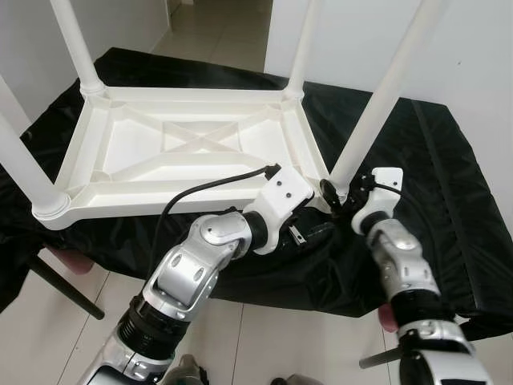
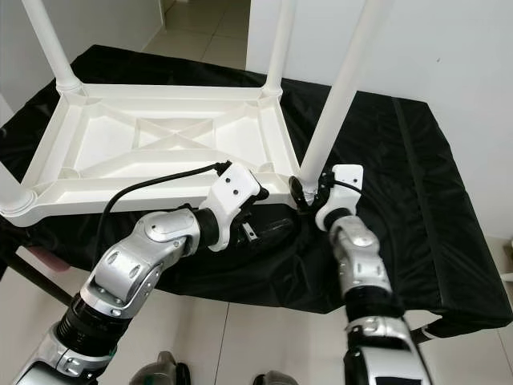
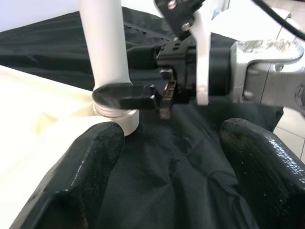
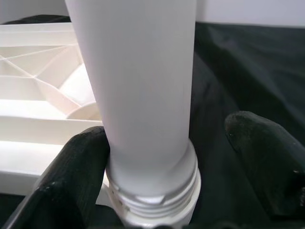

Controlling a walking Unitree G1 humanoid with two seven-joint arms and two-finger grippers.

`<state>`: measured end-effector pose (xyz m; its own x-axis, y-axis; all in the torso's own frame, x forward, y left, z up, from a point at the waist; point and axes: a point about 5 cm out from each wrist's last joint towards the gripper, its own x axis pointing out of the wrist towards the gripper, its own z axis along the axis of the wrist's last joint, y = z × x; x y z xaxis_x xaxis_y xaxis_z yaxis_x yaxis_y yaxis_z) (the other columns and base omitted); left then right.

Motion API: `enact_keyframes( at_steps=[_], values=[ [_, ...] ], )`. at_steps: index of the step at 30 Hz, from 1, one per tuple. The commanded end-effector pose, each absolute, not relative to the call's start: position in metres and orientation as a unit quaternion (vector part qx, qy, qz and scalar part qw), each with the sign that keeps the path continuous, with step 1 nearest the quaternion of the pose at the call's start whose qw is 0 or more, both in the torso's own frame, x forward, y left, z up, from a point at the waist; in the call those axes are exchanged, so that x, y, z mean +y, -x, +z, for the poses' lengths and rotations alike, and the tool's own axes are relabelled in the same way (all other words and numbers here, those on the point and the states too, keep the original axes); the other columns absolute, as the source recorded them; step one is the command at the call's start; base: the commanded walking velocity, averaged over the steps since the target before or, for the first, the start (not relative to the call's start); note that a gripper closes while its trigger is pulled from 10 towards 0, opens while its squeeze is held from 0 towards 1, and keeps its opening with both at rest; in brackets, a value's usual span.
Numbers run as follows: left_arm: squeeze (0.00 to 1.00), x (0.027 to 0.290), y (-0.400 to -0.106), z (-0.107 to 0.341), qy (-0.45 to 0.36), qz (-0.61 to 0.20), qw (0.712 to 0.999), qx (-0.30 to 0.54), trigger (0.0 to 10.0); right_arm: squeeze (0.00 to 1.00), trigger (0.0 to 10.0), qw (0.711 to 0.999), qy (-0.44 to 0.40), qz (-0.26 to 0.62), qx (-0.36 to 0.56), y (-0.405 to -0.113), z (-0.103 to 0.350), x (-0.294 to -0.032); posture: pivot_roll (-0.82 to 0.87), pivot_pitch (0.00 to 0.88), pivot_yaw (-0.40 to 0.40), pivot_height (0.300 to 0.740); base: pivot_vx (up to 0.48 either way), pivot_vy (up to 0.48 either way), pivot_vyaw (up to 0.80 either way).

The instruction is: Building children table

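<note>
The white plastic table (image 1: 192,152) lay upside down on the black cloth (image 1: 433,176), looking light but slick. My right gripper (image 4: 157,157) straddled the near-right leg (image 4: 143,95) at its threaded base, fingers spread. My left gripper (image 3: 167,157) hovered open beside it.

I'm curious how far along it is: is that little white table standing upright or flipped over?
Flipped over. The table lies top-down on the black cloth, ribbed underside showing, legs pointing up. The right claw is at the near leg.
</note>
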<state>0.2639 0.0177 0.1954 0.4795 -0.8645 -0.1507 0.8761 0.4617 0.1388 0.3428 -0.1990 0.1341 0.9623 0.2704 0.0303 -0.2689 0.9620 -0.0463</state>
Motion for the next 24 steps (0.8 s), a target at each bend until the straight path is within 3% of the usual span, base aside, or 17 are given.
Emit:
enact_keyframes(
  at_steps=[1,18,19,21,22,23,24],
  values=[
    [0.00,0.017,-0.264,0.196,-0.097,-0.508,0.855,0.030,10.0,0.00,10.0,0.985,0.020,0.171,-0.021,-0.344,0.134,-0.199,0.04,0.025,-0.046,0.740,0.000,0.000,0.00],
    [0.00,0.017,-0.264,0.197,-0.102,-0.510,0.854,0.030,10.0,0.00,10.0,0.972,0.015,0.232,-0.023,-0.365,0.148,-0.202,0.06,0.007,-0.039,0.740,0.000,0.000,0.00],
    [0.00,0.017,-0.264,0.197,-0.102,-0.510,0.854,0.030,10.0,0.00,6.1,0.971,0.015,0.237,-0.022,-0.367,0.149,-0.202,0.07,0.005,-0.038,0.740,0.000,0.000,0.00],
    [0.00,0.017,-0.264,0.197,-0.102,-0.510,0.854,0.030,10.0,0.00,6.1,0.971,0.015,0.237,-0.022,-0.367,0.149,-0.202,0.07,0.005,-0.038,0.740,0.000,0.000,0.00],
    [0.00,0.017,-0.264,0.198,-0.102,-0.509,0.854,0.030,10.0,0.00,3.1,0.970,0.020,0.242,-0.015,-0.367,0.147,-0.203,0.07,0.004,-0.037,0.740,0.000,0.000,0.00],
    [0.00,0.017,-0.264,0.198,-0.102,-0.509,0.854,0.030,10.0,0.00,3.1,0.970,0.020,0.242,-0.015,-0.367,0.147,-0.203,0.07,0.004,-0.037,0.740,0.000,0.000,0.00],
    [0.00,0.018,-0.264,0.198,-0.103,-0.510,0.854,0.030,10.0,0.00,0.9,0.969,0.028,0.247,-0.007,-0.367,0.146,-0.204,0.07,0.004,-0.037,0.740,0.000,0.000,0.00]
  ],
)
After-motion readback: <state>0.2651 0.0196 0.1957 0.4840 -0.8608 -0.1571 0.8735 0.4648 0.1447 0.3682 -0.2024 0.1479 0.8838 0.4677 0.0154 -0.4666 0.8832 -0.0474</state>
